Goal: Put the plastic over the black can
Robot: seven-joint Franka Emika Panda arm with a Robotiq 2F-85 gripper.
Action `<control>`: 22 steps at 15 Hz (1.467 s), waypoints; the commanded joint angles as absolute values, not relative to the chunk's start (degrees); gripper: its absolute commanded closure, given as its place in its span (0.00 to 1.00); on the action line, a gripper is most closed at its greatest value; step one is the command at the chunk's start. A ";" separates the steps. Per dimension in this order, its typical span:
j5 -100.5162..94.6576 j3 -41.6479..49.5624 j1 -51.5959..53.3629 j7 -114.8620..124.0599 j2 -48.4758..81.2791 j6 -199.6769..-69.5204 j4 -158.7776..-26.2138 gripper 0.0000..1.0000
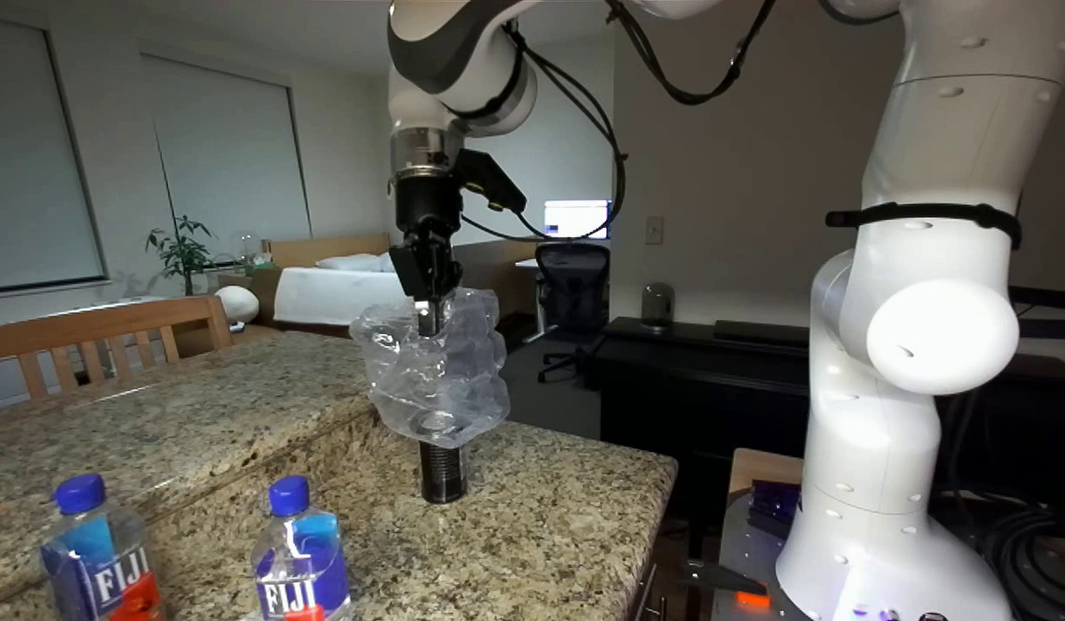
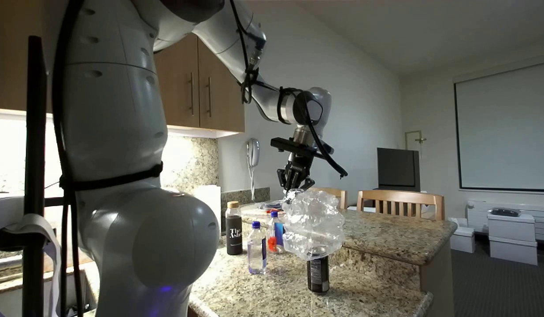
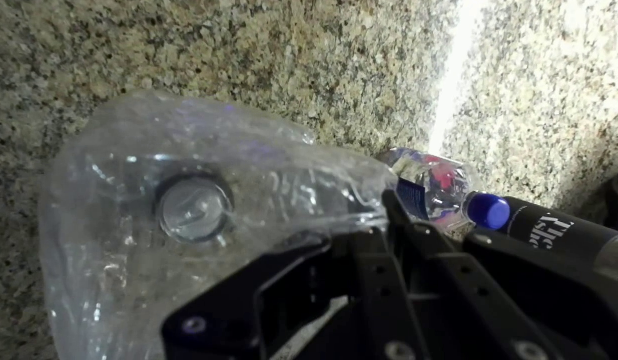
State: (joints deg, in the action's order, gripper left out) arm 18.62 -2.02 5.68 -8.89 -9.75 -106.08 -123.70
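While the gripper (image 1: pixel 429 319) pinches the plastic (image 2: pixel 313 222) btwn its jaws, higher than the black can (image 1: pixel 443 474) & off to one side of its top, the job now is prob. lowering. In both exterior views the plastic overlaps the can's top, w/ the can upright on the counter (image 1: pixel 566 509) & its lower wall bare; can't tell if the plastic's edge rings it fully. Best: ease down slowly, shifting a touch toward the can's centre. Avoid hard sideways drag b/c a snag on the rim cd tip the can. Release once the plastic drapes well down it.
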 commanded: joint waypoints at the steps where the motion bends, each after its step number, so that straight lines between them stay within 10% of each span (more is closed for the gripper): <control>1: 20.15 -2.56 5.86 -10.80 -8.85 -108.37 -124.02 0.91; 16: 26.06 -0.53 4.18 -12.53 -5.65 -109.73 -129.76 0.92; 17: 26.26 -0.36 3.99 -11.71 -5.59 -109.52 -130.06 0.67; 22: 24.98 -0.37 3.46 -10.69 -5.64 -109.15 -130.04 0.43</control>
State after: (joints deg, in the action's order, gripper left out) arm 24.93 0.16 4.12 -10.88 -4.55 -108.32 -129.01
